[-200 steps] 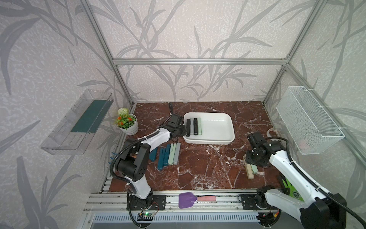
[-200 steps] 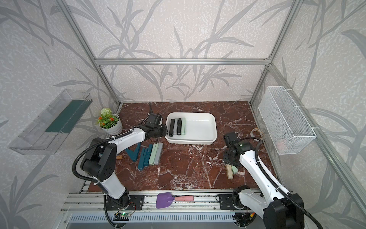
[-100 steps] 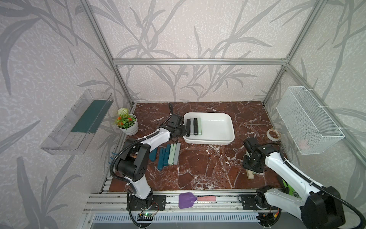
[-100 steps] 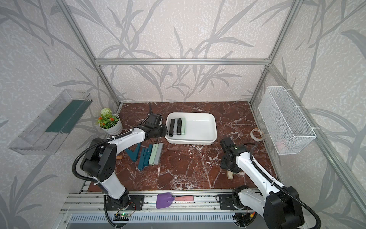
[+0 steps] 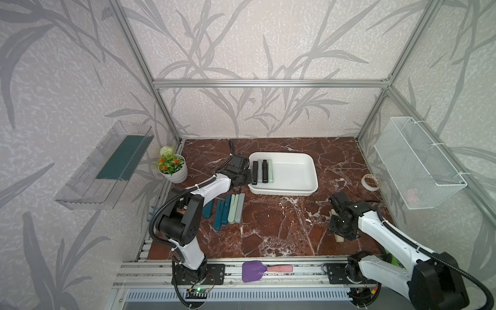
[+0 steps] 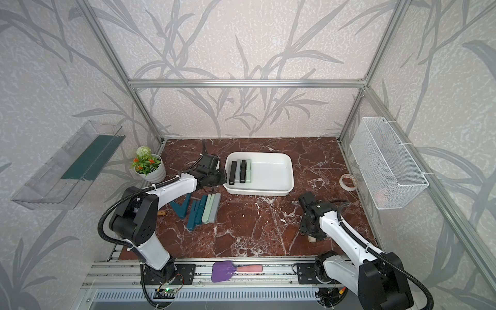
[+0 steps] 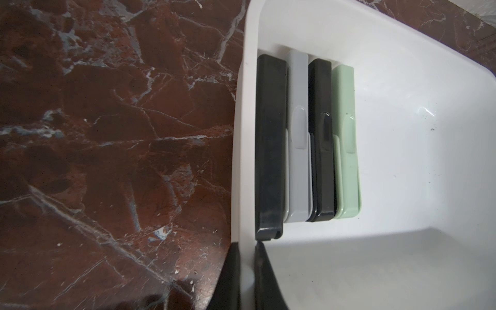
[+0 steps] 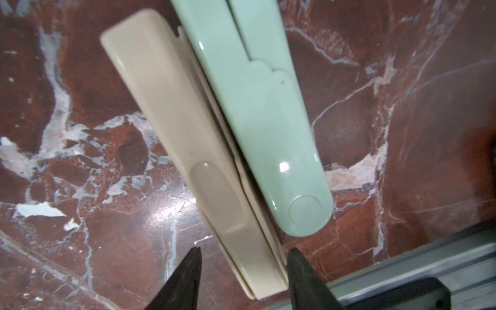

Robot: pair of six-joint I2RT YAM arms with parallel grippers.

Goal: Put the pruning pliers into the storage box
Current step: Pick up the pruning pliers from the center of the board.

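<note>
The storage box is a shallow white tub at the back centre. Several pruning pliers, black, grey, black and pale green, lie side by side against its left wall. My left gripper is shut on that wall's rim, one finger outside and one inside. More teal, pale green and grey pliers lie on the table in front of the box. My right gripper is open, with its fingers either side of one end of the beige pliers. Pale green pliers lie against them.
A potted plant stands at the back left. A tape roll lies near the right wall. A purple spatula rests on the front rail. A wire basket and a clear tray hang on the side walls.
My right arm has moved toward the front and a little left, coming down over the beige pliers, and its jaws have opened wider. The left arm has not moved.
</note>
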